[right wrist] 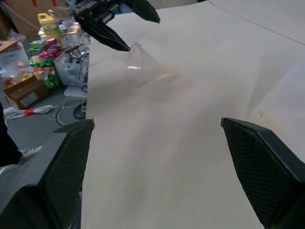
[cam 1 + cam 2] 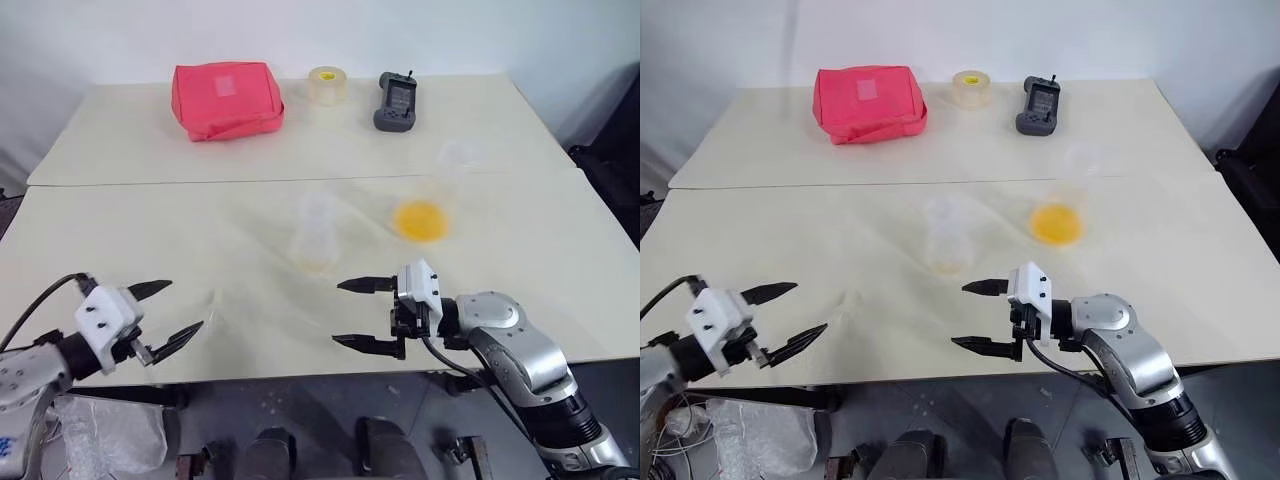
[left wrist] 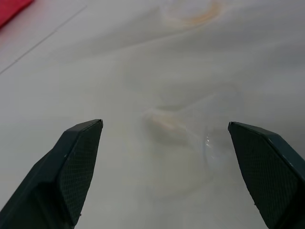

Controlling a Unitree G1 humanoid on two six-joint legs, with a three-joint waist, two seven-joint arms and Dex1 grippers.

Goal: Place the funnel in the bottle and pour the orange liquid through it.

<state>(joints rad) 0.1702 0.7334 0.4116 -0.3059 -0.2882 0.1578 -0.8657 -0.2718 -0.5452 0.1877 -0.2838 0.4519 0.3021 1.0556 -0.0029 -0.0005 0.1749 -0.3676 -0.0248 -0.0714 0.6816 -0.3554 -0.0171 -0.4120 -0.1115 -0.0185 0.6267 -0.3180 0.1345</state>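
The small clear funnel (image 3: 183, 129) lies on its side on the cream table, just ahead of my open left gripper (image 2: 185, 305) near the front left edge. The right wrist view looks across the table at the funnel (image 1: 143, 67), with the left gripper's fingers (image 1: 112, 36) close by. The clear bottle (image 2: 315, 235) stands at the table's middle. To its right, orange liquid (image 2: 420, 220) sits in the bottom of a clear cup (image 2: 447, 170). My right gripper (image 2: 338, 312) is open and empty at the front edge, pointing left, nearer than the bottle.
Along the far side of the table (image 2: 560, 250) are a red pouch (image 2: 227, 100), a tape roll (image 2: 327, 85) and a black handheld device (image 2: 396, 102). A seam (image 2: 150, 183) runs across between two tabletops. Boxes and cables lie on the floor (image 1: 33, 81) off the table's left end.
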